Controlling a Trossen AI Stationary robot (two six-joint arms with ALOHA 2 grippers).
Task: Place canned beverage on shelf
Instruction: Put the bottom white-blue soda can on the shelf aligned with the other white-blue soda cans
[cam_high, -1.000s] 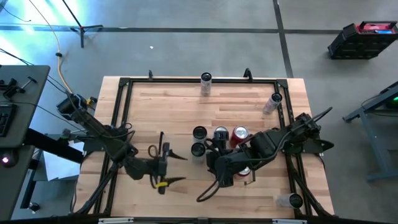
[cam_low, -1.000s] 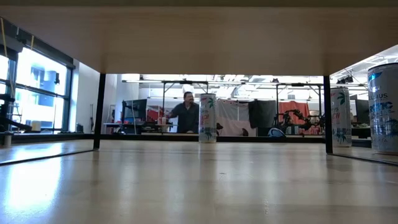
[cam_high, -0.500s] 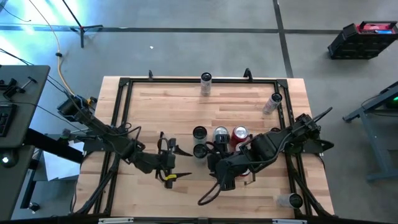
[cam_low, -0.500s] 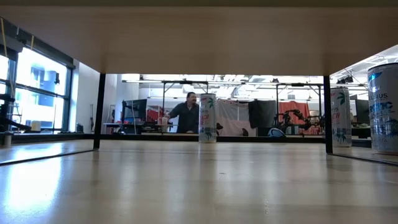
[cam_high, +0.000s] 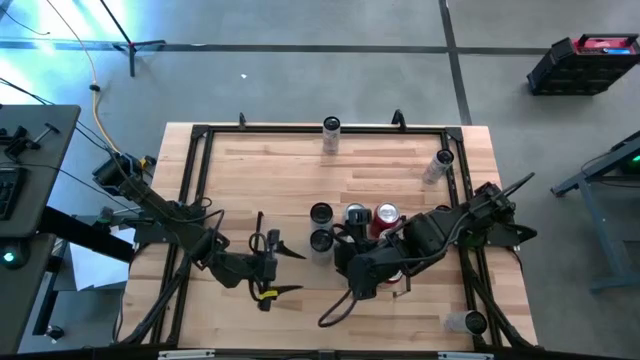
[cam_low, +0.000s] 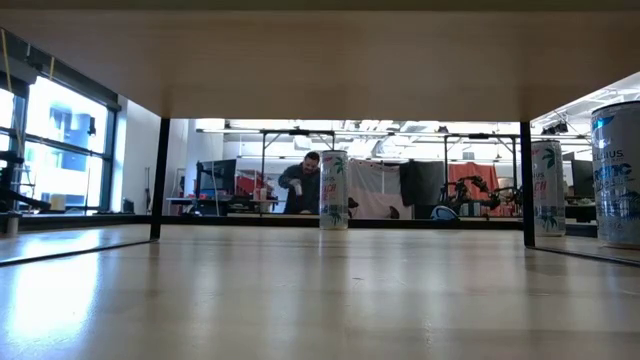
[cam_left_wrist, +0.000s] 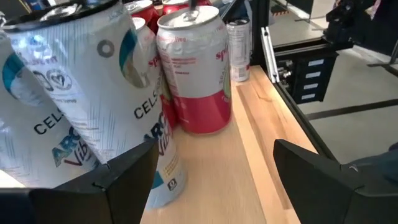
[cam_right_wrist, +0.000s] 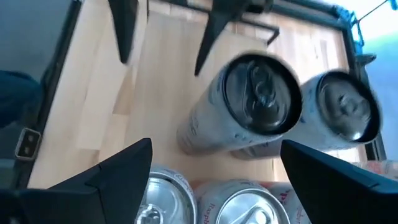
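Left gripper (cam_high: 272, 267) sits w/ fingers spread wide and nothing in them, pointing at 3 o'clock toward the can cluster (cam_high: 345, 226) mid-table. Right gripper (cam_high: 362, 285) is also wide open and empty, hovering over the cluster's 5 o'clock side, camera looking down on the tops.

Which arm grabs next is a guess, prob the left: it's lined up level w/ the tall white can (cam_left_wrist: 81, 93), the nearest one. To do it well imo: slide in straight, get both fingers (cam_left_wrist: 127, 174) either side of that can only, since the red and white can (cam_left_wrist: 194, 68) stands just beside it and a sloppy close would knock it. Grip mid-body, lift straight up before swinging to the shelf (cam_high: 300, 165).

Views: the high view shows four or five tops packed together, plus lone cans at 12, 2 and 5 o'clock of the table. Left wrist view shows labels and side gaps you can't get from above. Right wrist view shows the dark lid (cam_right_wrist: 264, 93) up close. Low view shows no arm at all, just a can (cam_low: 333, 190) standing far back, more cans at 3 o'clock, and a person (cam_low: 305, 185) in the room behind.
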